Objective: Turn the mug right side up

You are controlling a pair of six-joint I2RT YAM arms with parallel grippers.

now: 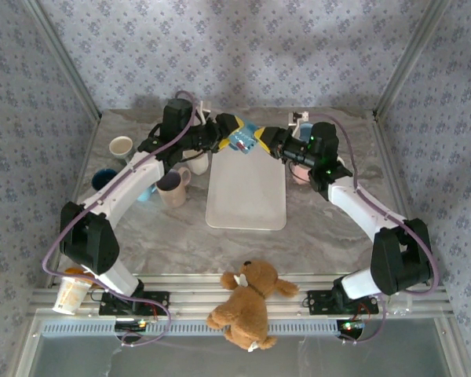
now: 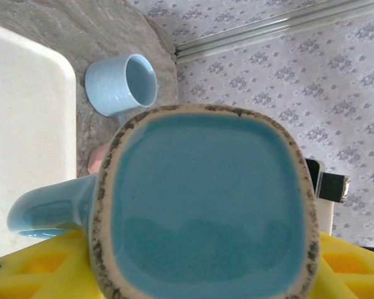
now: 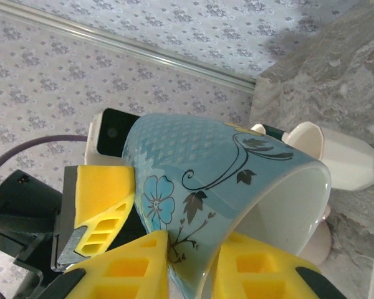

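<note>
Mug (image 1: 242,142): blue with a flower pattern and a white inside, held in the air on its side over the far end of the tray (image 1: 246,208).
Mug ends: flat blue base faces the left arm and the open mouth faces the right arm.
Handle (image 2: 43,212): sticks out sideways from the base.
Left fingers (image 2: 37,274): yellow pads clamped on the mug's body near the base.
Right fingers (image 3: 134,271): part open around the rim, one pad outside the wall and one inside.
Worktop (image 1: 322,236): grey marble pattern.
Nearby: a light-blue cup (image 2: 124,84) upright beside the tray and a white faceted mug (image 3: 346,159) standing upright.
Near edge: a teddy bear (image 1: 247,302).
</note>
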